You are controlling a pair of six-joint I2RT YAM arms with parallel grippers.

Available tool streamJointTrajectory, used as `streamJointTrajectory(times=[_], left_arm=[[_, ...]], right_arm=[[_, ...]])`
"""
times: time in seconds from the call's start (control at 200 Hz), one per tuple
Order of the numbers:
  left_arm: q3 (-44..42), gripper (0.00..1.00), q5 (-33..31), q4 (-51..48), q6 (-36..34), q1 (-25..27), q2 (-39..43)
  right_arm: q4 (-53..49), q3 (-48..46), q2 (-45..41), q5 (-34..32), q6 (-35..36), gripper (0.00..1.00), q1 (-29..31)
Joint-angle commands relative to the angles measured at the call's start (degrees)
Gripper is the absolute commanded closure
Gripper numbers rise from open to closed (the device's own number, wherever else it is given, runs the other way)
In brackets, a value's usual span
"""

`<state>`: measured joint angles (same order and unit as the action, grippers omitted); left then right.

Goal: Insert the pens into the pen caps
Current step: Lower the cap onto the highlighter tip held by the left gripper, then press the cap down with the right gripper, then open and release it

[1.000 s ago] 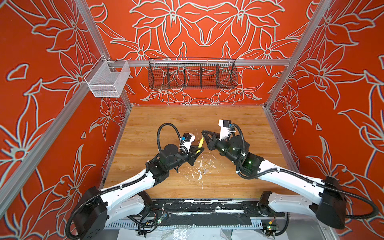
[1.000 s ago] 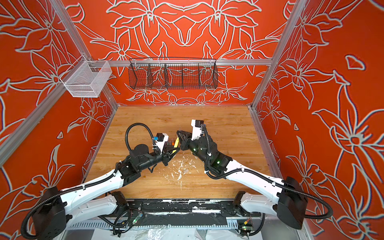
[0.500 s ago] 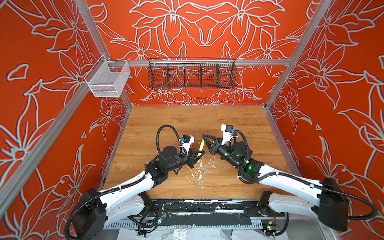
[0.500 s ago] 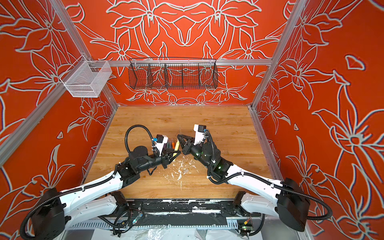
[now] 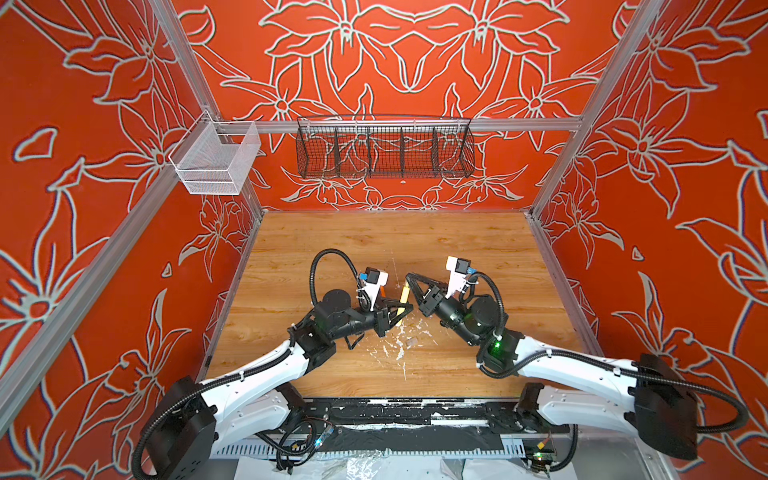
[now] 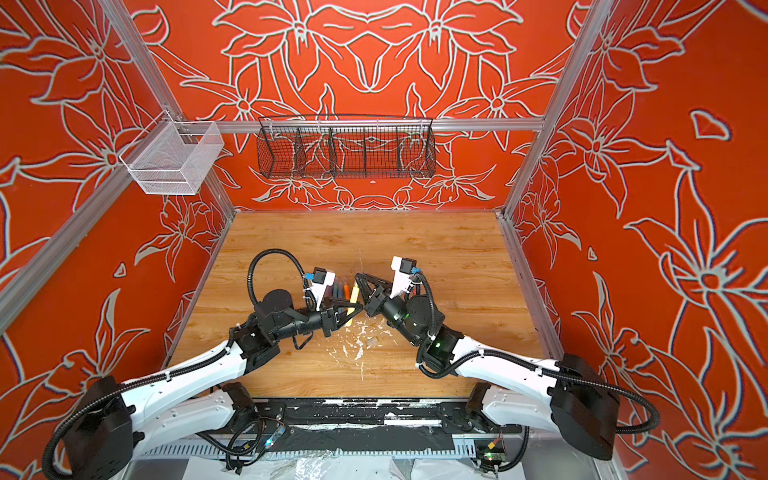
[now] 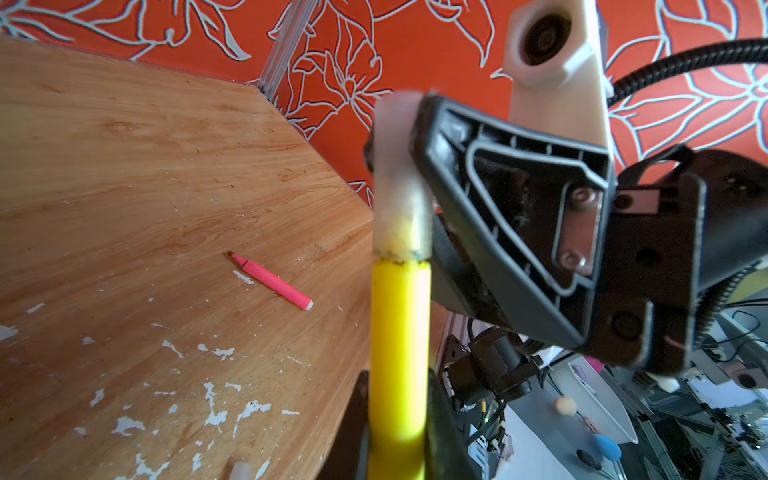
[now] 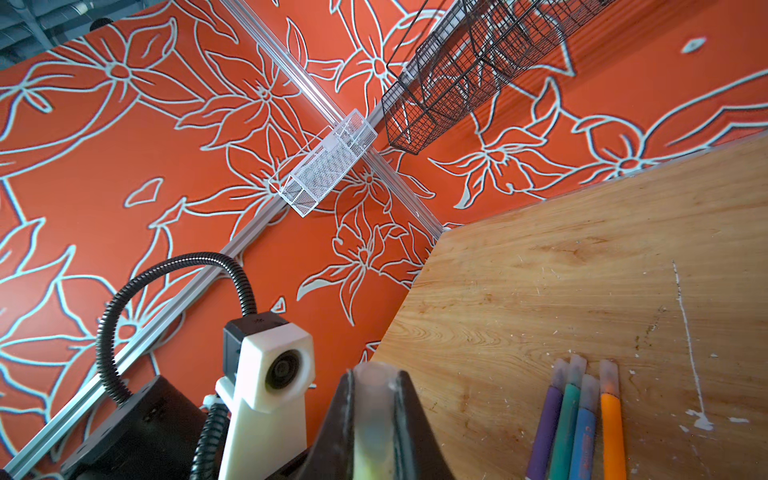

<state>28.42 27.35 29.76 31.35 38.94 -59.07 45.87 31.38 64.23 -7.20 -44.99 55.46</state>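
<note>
Right arm (image 5: 465, 316) has drawn nearer and lower | left gripper (image 5: 400, 311) clamped on yellow pen (image 5: 404, 293), mid-table | right gripper (image 5: 409, 277) pinching clear pen cap (image 7: 401, 178), seated over that pen's tip | four capped pens (image 6: 338, 289) side by side just beyond

Six pens: yellow (image 7: 399, 353), pink (image 7: 272, 281), purple (image 8: 546, 432), green (image 8: 566, 428), blue (image 8: 585, 436), orange (image 8: 613, 432). Six clear caps (image 8: 609, 374), one lying loose (image 7: 240, 471). Two wall baskets: white mesh (image 5: 216, 162), black wire (image 5: 384, 153).
</note>
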Motion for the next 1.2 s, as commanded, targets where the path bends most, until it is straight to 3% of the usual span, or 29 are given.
streamJointTrajectory(times=[0.0,0.195,0.28,0.495,0.656,0.736,0.936,1.196], left_arm=[[0.94,1.0,-0.37,8.56,1.88,-1.41,-0.17],[0.34,1.0,-0.63,8.83,0.93,-1.5,0.57],[-0.22,1.0,-0.55,9.44,-0.49,-1.46,1.19],[-1.59,1.0,-0.6,10.03,-4.57,-1.41,2.05],[-1.48,1.0,-0.02,9.45,-6.78,-1.36,2.03],[-1.35,1.0,0.48,9.27,-7.32,-1.39,1.9],[-0.81,1.0,1.6,8.5,-9.04,-1.17,1.43],[-0.17,1.0,2.18,7.42,-10.57,-0.75,0.93]], right_arm=[[-2.74,-2.43,-0.5,5.53,0.28,1.0,2.78],[-5.09,-3.14,-2.19,5.1,0.65,1.0,3.5],[-6.18,-3.07,-3.0,5.09,0.92,0.94,3.86],[-11.59,-1.87,-7.37,4.51,2.34,0.66,4.22],[-21.51,0.59,-12.88,0.24,5.02,0.35,4.18],[-24.56,2.26,-14.62,-0.18,7.07,0.28,3.95],[-34.87,11.69,-12.41,-1.65,10.21,0.28,2.87],[-36.72,20.5,-2.88,6.35,8.67,0.38,-1.45]])
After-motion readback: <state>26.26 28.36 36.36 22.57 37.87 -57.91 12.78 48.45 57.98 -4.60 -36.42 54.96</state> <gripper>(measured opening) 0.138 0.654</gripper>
